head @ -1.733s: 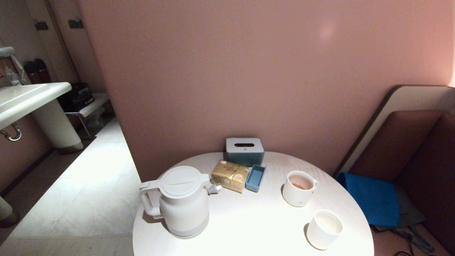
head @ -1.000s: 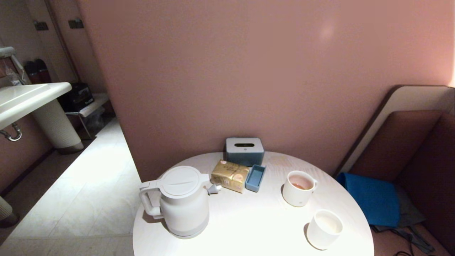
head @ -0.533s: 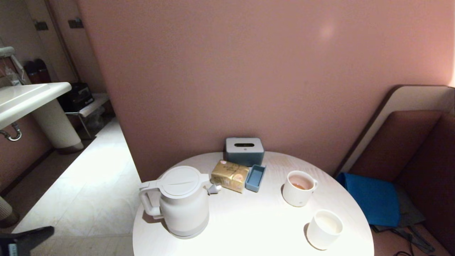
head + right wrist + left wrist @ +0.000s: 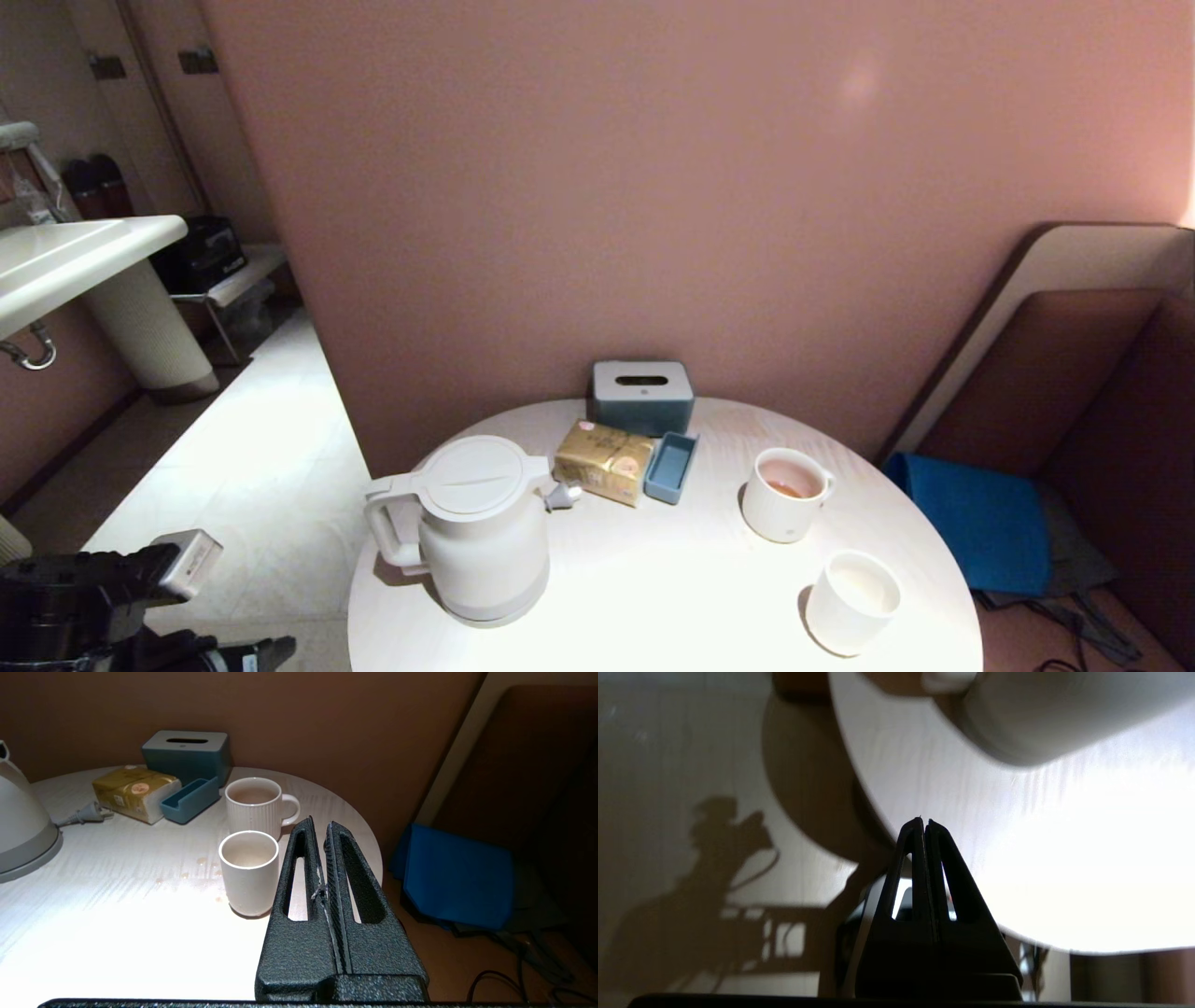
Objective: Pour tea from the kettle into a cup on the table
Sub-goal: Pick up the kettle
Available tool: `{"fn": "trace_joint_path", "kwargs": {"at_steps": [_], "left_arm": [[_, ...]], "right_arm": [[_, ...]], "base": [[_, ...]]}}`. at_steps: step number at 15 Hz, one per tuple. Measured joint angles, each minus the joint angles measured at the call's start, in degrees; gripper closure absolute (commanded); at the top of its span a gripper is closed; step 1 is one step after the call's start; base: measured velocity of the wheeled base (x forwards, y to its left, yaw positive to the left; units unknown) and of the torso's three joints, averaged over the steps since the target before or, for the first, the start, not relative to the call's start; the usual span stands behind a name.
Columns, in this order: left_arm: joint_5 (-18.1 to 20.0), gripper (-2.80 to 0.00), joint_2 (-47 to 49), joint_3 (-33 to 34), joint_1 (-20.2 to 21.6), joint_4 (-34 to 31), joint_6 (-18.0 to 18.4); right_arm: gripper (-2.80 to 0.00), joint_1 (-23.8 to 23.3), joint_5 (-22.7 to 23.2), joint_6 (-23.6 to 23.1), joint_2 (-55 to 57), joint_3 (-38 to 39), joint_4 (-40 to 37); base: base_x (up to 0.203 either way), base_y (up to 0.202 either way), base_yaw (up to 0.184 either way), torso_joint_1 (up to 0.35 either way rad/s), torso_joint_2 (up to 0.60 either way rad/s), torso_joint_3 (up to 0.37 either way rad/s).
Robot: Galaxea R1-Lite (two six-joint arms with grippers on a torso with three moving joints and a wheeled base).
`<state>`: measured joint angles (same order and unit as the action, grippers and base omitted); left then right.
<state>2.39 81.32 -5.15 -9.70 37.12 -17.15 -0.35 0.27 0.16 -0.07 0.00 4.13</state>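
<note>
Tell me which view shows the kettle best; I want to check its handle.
The head view: the whole kettle shows, loop handle facing left. The left wrist view catches only its blurred underside; the right wrist view only its spout side.

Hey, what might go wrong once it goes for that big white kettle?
The shut left gripper must open before taking the large white electric kettle by its loop handle. The kettle's plug lies loose and may drag. The plain white handleless cup sits near the round pale table edge.
</note>
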Motion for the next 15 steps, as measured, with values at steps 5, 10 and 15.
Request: {"fn": "trace_joint_path", "kwargs": {"at_steps": [5, 10, 15], "left_arm": [[-0.4, 0.0, 10.5, -4.1, -2.0, 14.1, 0.4], [-0.5, 0.0, 16.4, -7.5, -2.5, 14.6, 0.7], [-2.9, -2.8, 19.6, -7.8, -2.6, 18.3, 1.4]], "right_arm": [[0.0, 0.0, 0.0, 0.0, 0.0, 0.0, 0.0], [0.0, 0.0, 0.0, 0.0, 0.0, 0.0, 0.0], [0.0, 0.0, 0.0, 0.0, 0.0, 0.0, 0.0]], "base": [[0.0, 0.0, 0.0, 0.0, 0.0, 0.0], [0.0, 0.0, 0.0, 0.0, 0.0, 0.0], [0.0, 0.0, 0.0, 0.0, 0.0, 0.0]]}}
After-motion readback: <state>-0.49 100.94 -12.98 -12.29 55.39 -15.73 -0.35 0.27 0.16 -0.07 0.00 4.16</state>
